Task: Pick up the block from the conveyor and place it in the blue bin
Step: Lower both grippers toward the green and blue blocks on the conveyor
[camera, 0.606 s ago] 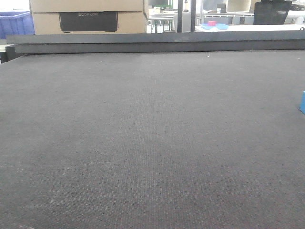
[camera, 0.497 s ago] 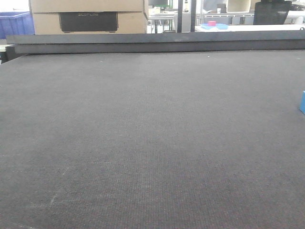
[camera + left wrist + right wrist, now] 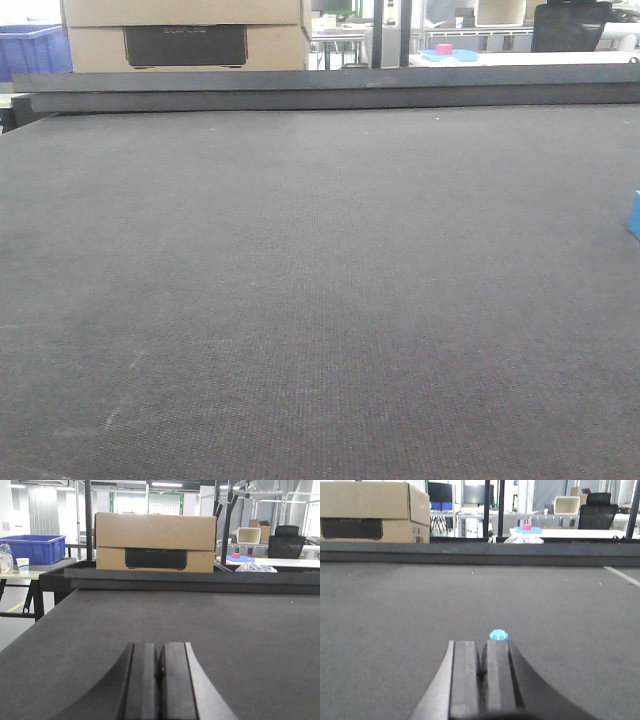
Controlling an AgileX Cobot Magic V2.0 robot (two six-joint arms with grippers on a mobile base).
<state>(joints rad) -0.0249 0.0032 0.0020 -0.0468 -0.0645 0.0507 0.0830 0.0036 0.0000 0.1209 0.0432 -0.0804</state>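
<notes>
The sky-blue block (image 3: 635, 214) lies on the dark grey conveyor belt (image 3: 300, 280) at the right edge of the front view, cut off by the frame. The blue bin (image 3: 32, 50) stands beyond the belt's far left; it also shows in the left wrist view (image 3: 35, 549). My left gripper (image 3: 159, 646) is shut and empty, low over the belt. My right gripper (image 3: 481, 647) is shut with nothing between the jaws. A small rounded blue spot (image 3: 498, 635) shows just over its right fingertip; I cannot tell if it is the block. Neither gripper shows in the front view.
A dark flat rail (image 3: 320, 90) runs along the belt's far edge. A cardboard box (image 3: 185, 35) stands behind it at the left. A pink block on a blue plate (image 3: 445, 49) sits on a white table at the far right.
</notes>
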